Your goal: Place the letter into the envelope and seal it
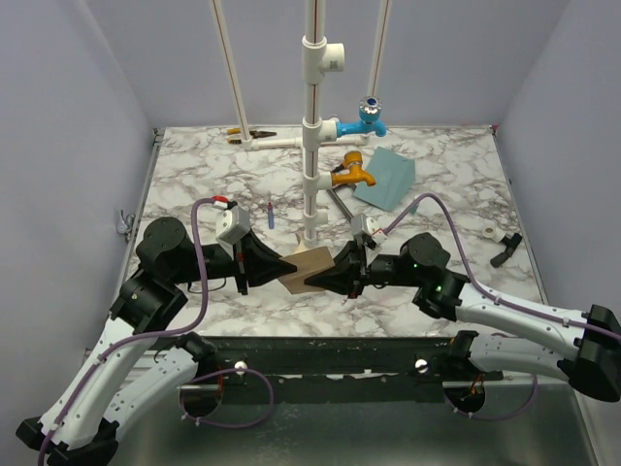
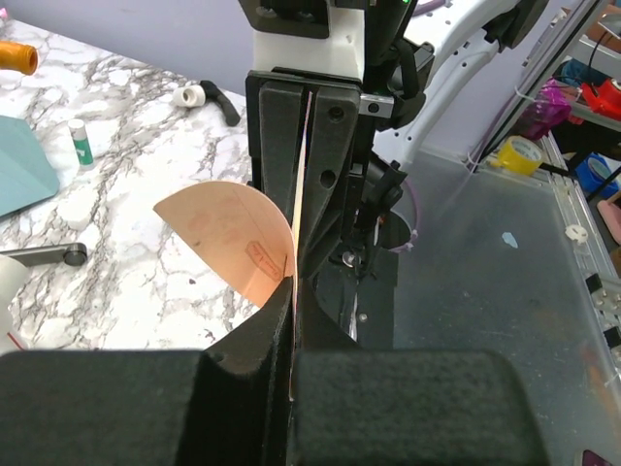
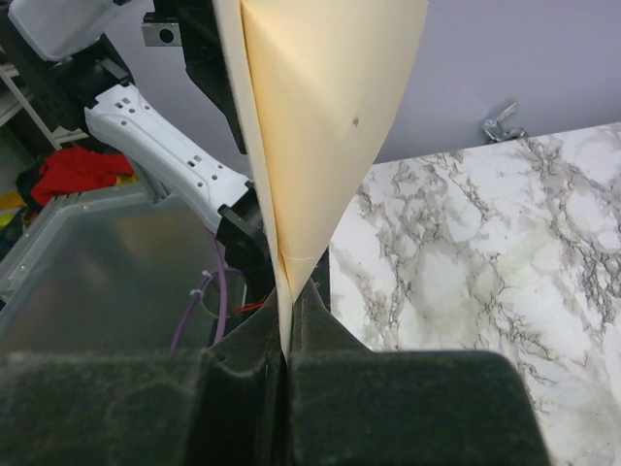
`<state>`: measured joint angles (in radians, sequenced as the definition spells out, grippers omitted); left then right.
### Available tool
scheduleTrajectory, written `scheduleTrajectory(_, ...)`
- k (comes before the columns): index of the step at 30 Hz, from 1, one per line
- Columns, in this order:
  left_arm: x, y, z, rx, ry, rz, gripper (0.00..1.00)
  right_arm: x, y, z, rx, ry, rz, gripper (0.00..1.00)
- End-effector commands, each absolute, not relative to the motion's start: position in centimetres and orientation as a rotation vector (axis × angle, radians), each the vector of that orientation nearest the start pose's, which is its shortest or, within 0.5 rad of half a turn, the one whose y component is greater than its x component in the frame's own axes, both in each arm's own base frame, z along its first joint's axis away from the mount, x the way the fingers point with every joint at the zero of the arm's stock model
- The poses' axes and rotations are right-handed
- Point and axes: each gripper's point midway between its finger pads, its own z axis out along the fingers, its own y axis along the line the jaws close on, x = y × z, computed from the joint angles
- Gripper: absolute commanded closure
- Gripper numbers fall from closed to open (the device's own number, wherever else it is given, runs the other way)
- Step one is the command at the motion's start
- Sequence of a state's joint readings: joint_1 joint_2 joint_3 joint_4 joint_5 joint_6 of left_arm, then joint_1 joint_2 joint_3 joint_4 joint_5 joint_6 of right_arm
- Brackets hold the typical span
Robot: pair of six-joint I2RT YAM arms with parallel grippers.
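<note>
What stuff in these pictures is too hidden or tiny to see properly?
- The letter, top view: the left gripper and right gripper cover its side edges.
- The envelope, top view: the orange tap hides part of one edge, and it is too small to tell if the flap is open. Left wrist view: cut off by the left edge.
- The small white thing, top view: too small to name.
</note>
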<state>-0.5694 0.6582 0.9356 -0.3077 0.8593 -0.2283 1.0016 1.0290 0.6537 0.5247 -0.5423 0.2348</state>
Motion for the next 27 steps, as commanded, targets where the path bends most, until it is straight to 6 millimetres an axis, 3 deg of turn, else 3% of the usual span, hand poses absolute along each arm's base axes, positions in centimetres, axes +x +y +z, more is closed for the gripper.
scheduleTrajectory(1, 9.9, -23.1, 34.2, 0.960, 1.508, -1.327, 1.00, 10.7, 35.8, 30.0, -1.049, 1.212, 1.377, 0.99)
scheduleTrajectory(6, 10.2, -23.0, 31.4, 0.978, 1.545, -1.308, 1.00, 10.8, 35.3, 29.1, -1.061, 1.204, 1.341, 0.99)
scheduleTrajectory(9, 8.3, -22.7, 32.1, 1.175, 1.333, -1.261, 1.00, 11.0, 34.8, 28.2, -1.090, 1.202, 1.278, 0.99)
scheduleTrajectory(13, 7.3, -21.9, 33.1, 1.334, 1.036, -1.064, 1.00, 10.6, 34.0, 27.0, -1.185, 1.123, 1.193, 0.99)
scheduleTrajectory(18, 6.0, -21.6, 32.6, 1.476, 0.816, -0.962, 1.00, 11.1, 33.1, 26.5, -1.237, 1.087, 1.077, 0.99)
scheduleTrajectory(27, 7.9, -21.3, 31.0, 1.547, 0.756, -0.750, 1.00, 13.9, 30.7, 24.5, -1.240, 1.188, 0.813, 0.99)
